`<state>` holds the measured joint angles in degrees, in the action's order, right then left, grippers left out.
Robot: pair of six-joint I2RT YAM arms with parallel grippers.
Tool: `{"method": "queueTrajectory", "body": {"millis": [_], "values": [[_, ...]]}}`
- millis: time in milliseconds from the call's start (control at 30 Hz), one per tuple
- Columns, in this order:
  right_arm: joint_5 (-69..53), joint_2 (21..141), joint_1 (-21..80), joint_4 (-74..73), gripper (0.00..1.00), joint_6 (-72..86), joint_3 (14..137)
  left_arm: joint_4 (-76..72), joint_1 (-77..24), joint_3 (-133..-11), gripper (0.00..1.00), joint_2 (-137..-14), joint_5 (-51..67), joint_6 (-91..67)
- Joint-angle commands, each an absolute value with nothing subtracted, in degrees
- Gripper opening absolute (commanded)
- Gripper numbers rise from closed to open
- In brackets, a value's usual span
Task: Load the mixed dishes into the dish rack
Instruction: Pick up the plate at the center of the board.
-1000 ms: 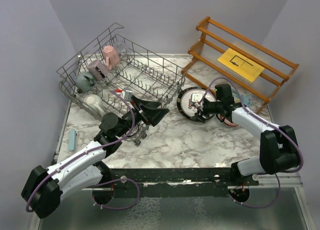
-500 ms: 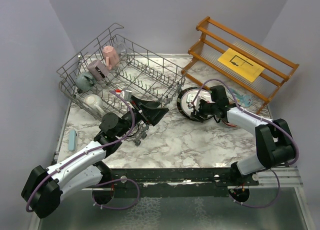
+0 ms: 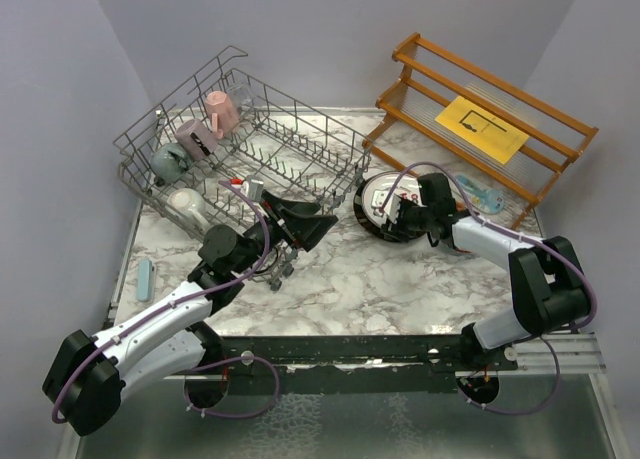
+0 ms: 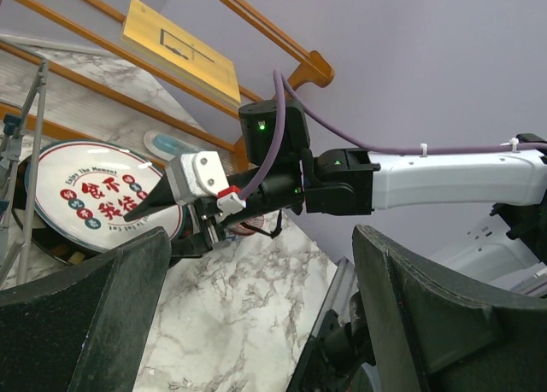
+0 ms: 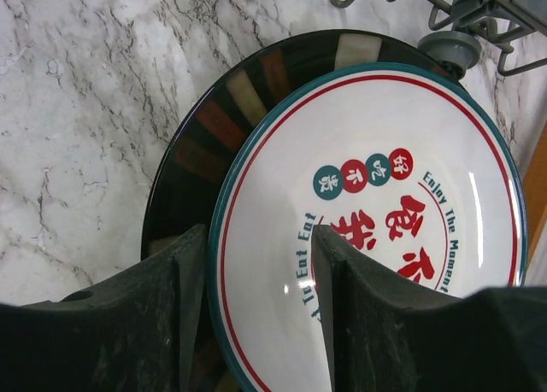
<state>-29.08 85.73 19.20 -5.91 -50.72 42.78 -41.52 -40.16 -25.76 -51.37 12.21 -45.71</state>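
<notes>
We find the right gripper (image 5: 258, 238) with its jaws part-way apart astride the teal-and-red rim of the glossy white plate (image 5: 385, 136) printed with red characters. The plate lies tilted on a dark round dish (image 5: 205, 127) with radial stripes, just beside a wheel (image 5: 453, 46) of the grey wire dish rack (image 3: 300, 109). The left gripper (image 4: 261, 238) is spread wide and holds nothing, above a white, grey-veined marble table (image 3: 400, 279) enclosed by plain lilac walls (image 3: 330, 29), with mugs (image 3: 192, 139) in the rack and a slatted wooden shelf (image 3: 480, 89) at the far right.
</notes>
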Motion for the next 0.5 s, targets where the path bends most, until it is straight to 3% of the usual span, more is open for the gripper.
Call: {"method": "queueTrajectory", "body": {"millis": [0,100,333,467], "values": [[-25.0,85.4,20.1,-4.2,0.51,-54.2,41.0,-42.9,-40.3,-25.6,0.9,-50.9,11.1,-45.5],[-24.1,85.5,20.7,-3.7,0.49,-55.9,40.2,-42.9,-40.3,-25.7,0.9,-51.0,11.1,-45.6],[-23.1,85.8,21.4,-3.3,0.31,-59.2,39.1,-42.8,-40.3,-25.6,0.9,-50.7,11.0,-45.8],[-23.1,85.5,21.6,-3.3,0.26,-60.4,38.5,-42.5,-40.3,-25.5,0.9,-50.2,10.8,-45.8]]}}
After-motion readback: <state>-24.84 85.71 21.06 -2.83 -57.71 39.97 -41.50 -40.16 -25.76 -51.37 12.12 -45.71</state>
